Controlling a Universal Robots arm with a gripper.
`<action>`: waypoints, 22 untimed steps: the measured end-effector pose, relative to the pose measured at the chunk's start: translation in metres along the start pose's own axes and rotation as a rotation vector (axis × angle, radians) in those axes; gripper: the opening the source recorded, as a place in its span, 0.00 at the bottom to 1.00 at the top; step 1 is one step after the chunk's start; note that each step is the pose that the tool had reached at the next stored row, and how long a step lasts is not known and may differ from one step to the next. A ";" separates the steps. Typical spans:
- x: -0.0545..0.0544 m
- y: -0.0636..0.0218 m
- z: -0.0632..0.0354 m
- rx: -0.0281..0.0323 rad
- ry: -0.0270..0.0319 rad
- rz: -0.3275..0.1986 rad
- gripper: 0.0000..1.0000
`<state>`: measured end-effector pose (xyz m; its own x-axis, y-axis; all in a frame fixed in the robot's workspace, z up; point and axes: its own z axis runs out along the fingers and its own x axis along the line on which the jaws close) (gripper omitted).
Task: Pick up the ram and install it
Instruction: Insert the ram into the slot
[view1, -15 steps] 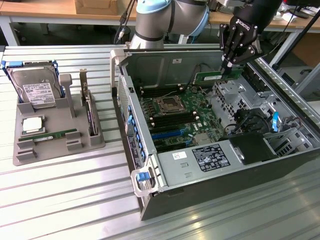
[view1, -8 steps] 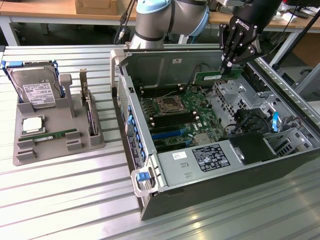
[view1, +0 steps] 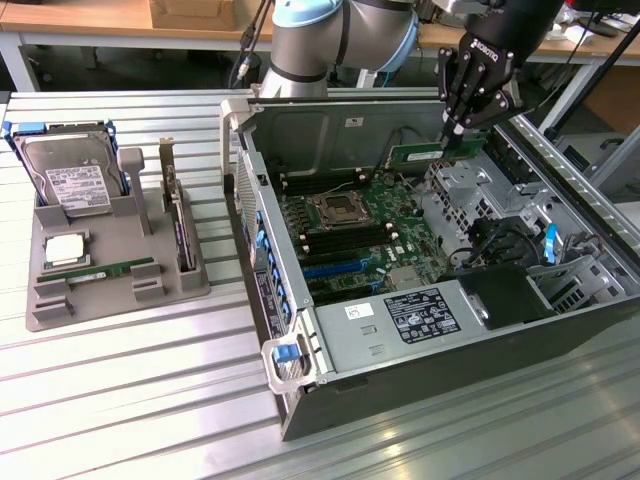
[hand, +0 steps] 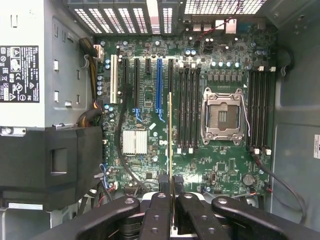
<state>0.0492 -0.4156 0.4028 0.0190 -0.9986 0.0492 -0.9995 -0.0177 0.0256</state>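
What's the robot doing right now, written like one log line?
claw: shut on ram | ram: held on edge above motherboard, not in a slot | place: over open computer case

The ram (view1: 422, 155) is green, the end effector (view1: 456, 132) black. The motherboard (hand: 220, 165) is dark green with a blue slot (hand: 159, 82). The desk (view1: 120, 400) is silver with ribs.

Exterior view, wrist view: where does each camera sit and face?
Exterior view: off the arm, looking down into the open grey computer case; grey robot arm and black fingers show.
Wrist view: on the wrist, facing the green motherboard; black fingers show.
Shared: the long thin green ram stick gripped by the fingers.
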 end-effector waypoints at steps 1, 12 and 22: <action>0.000 0.0000 0.0010 0.0000 0.0000 0.000 0.12; -0.001 -0.0003 0.0139 0.0000 0.0001 0.000 0.12; -0.001 -0.0005 0.0196 0.0000 0.0000 0.000 0.12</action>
<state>0.0492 -0.4156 0.3832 0.0190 -0.9986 0.0492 -0.9995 -0.0178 0.0256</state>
